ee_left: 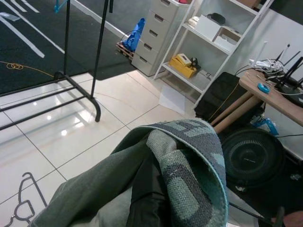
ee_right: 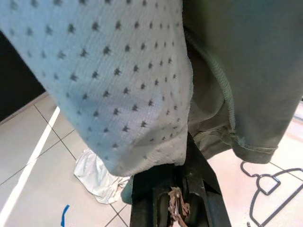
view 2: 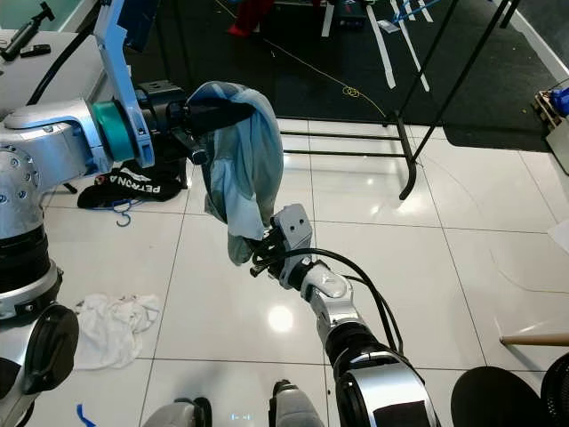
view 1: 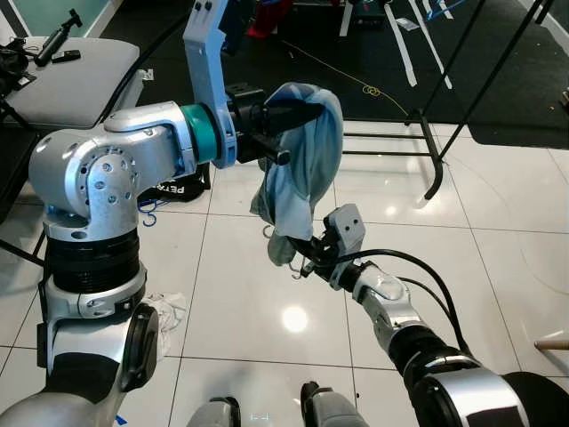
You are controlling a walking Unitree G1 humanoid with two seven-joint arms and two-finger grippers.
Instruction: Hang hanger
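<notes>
right arm reaches out from low in the head view, its right end effector [view 1: 307, 260] pushed up into the bottom hem of a pale blue garment [view 1: 302, 169]. fingers buried in cloth there; cannot tell whether they are apart or together, nor what they hold. a thin wire hook shows at the cloth's lower edge just beside them, probably the hanger [view 1: 286, 260], on the floor, partly hidden behind the fabric.

left end effector [view 1: 289, 116] held high, the garment draped over its fingers like a hood; fingers covered, so their state cannot be told either. cloth hangs down from it to the right end effector.

black clothes rack [view 1: 444, 133] stands on the tile floor [view 1: 498, 267] beyond, well apart from both arms, its foot on the edge of the dark mat. another hanger [view 2: 124, 213] lies on the floor by a black bag [view 2: 133, 187]; a white rag [view 2: 111, 325] lies on the tiles nearer the robot's left side. grey padded bench [view 1: 80, 80] far left.

judgement: step in hand is holding up the garment with no hanger in it, not yet hanging. next move calls for getting a hanger into the garment, then carrying the lot across to the rack rail, which means walking closer.
</notes>
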